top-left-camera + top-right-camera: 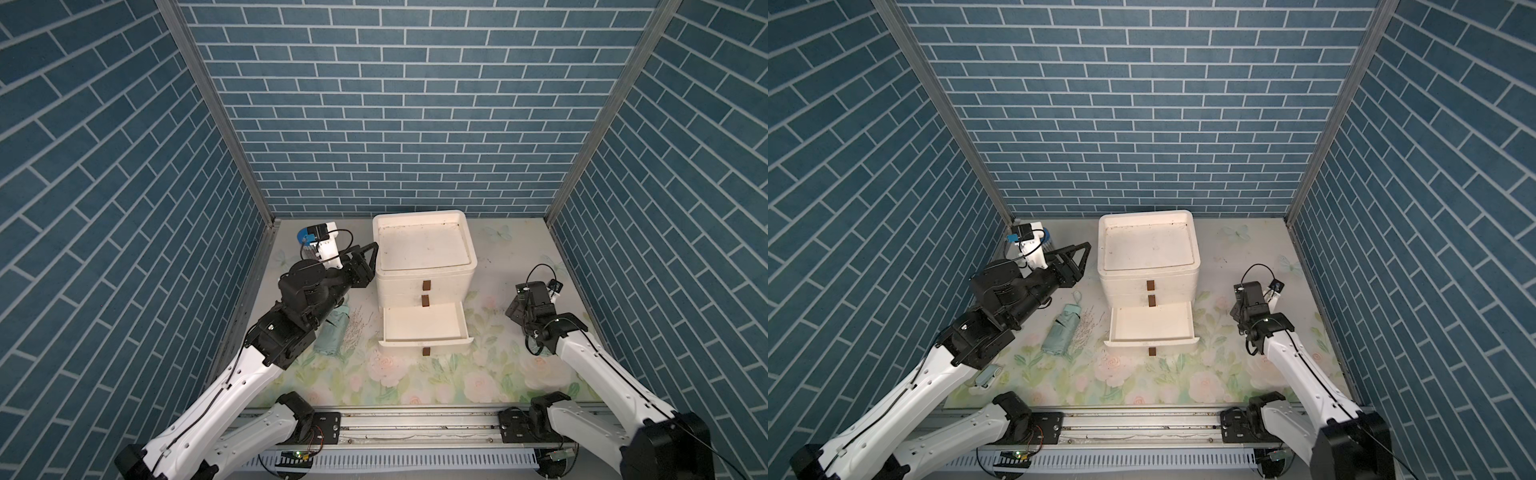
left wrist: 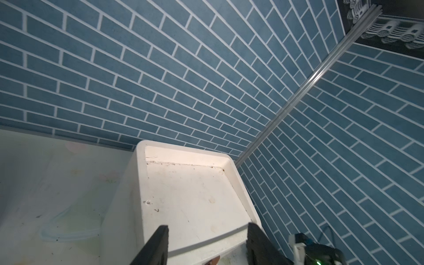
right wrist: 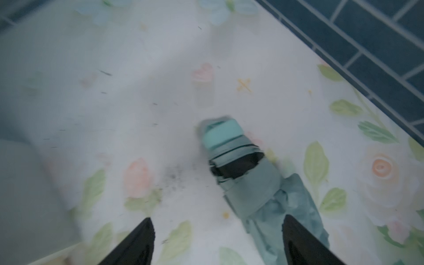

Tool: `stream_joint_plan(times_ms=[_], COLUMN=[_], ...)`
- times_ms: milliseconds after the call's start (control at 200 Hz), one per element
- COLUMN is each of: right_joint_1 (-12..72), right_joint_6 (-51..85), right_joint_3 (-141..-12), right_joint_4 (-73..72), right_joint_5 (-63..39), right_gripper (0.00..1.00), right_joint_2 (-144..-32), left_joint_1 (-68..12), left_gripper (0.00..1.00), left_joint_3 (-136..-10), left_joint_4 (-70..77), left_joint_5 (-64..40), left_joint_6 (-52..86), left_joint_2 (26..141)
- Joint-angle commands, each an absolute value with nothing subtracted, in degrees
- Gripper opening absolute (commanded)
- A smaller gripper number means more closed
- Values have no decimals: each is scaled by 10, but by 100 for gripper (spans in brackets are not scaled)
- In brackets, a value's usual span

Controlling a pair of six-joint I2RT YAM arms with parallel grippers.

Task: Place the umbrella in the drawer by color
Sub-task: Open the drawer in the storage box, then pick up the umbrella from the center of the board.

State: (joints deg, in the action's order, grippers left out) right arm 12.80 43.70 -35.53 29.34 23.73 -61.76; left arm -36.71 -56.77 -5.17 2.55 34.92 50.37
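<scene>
Your teal umbrella (image 3: 247, 183) lies folded on the floral surface (image 3: 160, 91), close to the blue brick wall (image 3: 367, 46). Its fabric end is just beside one finger of the right claw (image 3: 218, 218), which is spread wide and pinches nothing. A second umbrella (image 1: 1061, 332), pale green, lies on the left arm's side of the white drawer cabinet (image 1: 1125, 286), near its pulled-out, empty drawer (image 1: 1150, 324). The left claw (image 2: 207, 227) is spread too, empty, at the cabinet's top edge.
</scene>
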Motion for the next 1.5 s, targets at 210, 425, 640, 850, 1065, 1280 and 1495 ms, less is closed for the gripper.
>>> stream_joint_plan(times_ms=[210,425,640,850,1065,1280,1495], right_joint_1=[28,27,50,125,254,313,393], right_joint_6=[346,338,332,336,361,437,558], right_joint_3=[-318,-310,-322,-361,-413,-386,-335], right_joint_4=[223,200,220,231,118,-158,-482], right_joint_5=[162,119,113,92,24,-161,-230], right_gripper=[84,53,16,0,0,0,0], right_joint_2=[-726,-755,-711,-609,-453,-411,-472], left_joint_1=[-364,-364,-365,-365,-365,-368,-393], left_gripper=[45,45,46,52,66,78,83], left_joint_3=[-494,-488,-490,-488,-482,-459,-448], left_joint_4=[-34,-35,-41,-31,17,113,155], left_joint_5=[-14,-66,-54,-84,-176,-294,-343], left_joint_6=[369,370,355,343,340,364,365], left_joint_2=[458,474,473,476,483,487,510])
